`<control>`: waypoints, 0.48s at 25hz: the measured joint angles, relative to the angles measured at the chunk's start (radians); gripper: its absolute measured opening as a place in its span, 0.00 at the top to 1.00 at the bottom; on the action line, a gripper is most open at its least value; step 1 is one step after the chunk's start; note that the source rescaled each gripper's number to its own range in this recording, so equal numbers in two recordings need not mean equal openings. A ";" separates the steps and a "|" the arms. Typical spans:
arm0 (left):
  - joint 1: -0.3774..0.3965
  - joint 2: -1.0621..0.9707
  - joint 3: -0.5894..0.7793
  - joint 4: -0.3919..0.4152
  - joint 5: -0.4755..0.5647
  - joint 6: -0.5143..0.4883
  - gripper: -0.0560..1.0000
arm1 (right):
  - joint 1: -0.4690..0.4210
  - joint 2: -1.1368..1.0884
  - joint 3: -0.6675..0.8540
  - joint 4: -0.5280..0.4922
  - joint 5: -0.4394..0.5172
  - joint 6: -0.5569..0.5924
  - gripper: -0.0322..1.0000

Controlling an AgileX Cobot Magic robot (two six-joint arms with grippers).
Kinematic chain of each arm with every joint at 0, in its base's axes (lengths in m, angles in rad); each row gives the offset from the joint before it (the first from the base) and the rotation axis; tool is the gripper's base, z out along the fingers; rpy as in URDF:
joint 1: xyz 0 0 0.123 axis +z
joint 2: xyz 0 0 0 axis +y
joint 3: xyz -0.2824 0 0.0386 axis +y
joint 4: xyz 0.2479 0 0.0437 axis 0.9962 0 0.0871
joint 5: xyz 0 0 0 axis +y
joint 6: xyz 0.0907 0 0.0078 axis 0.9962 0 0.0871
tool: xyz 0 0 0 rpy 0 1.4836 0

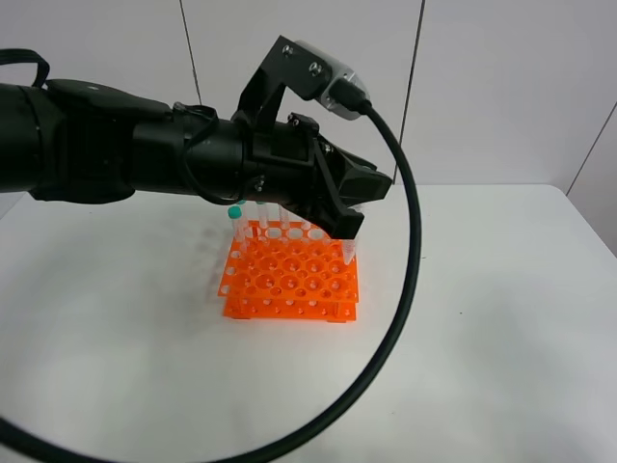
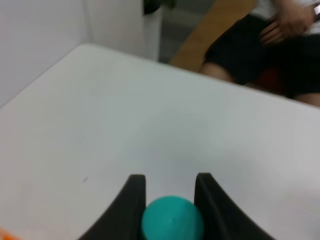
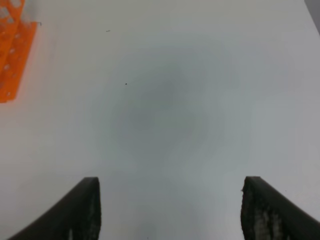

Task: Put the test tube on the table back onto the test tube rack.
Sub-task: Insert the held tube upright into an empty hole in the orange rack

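My left gripper is shut on the test tube and holds it upright by its teal cap, which sits between the two black fingers. The tube's clear lower end hangs at the far right corner of the orange test tube rack; whether it is inside a hole I cannot tell. Other tubes stand along the rack's back row, one with a teal cap at the left corner. My right gripper is open over the bare white table, with the rack's edge off to one side.
The left arm's bulky black body and wrist camera cover the tops of some tubes in the rack's back row. A black cable loops wide over the right and front of the table. A seated person is beyond the table's far edge.
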 joint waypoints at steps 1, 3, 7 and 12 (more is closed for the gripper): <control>0.000 0.000 -0.001 0.042 -0.025 -0.033 0.95 | 0.000 0.000 0.000 0.000 0.000 0.000 0.21; -0.004 0.000 -0.001 0.108 -0.069 -0.089 0.95 | 0.000 0.000 0.000 0.000 0.000 0.000 0.21; -0.015 0.000 -0.002 0.238 -0.166 -0.211 0.95 | 0.000 0.000 0.000 0.000 0.000 0.000 0.21; -0.015 0.000 -0.002 0.537 -0.316 -0.537 0.95 | 0.000 0.000 0.000 0.000 0.000 0.000 0.21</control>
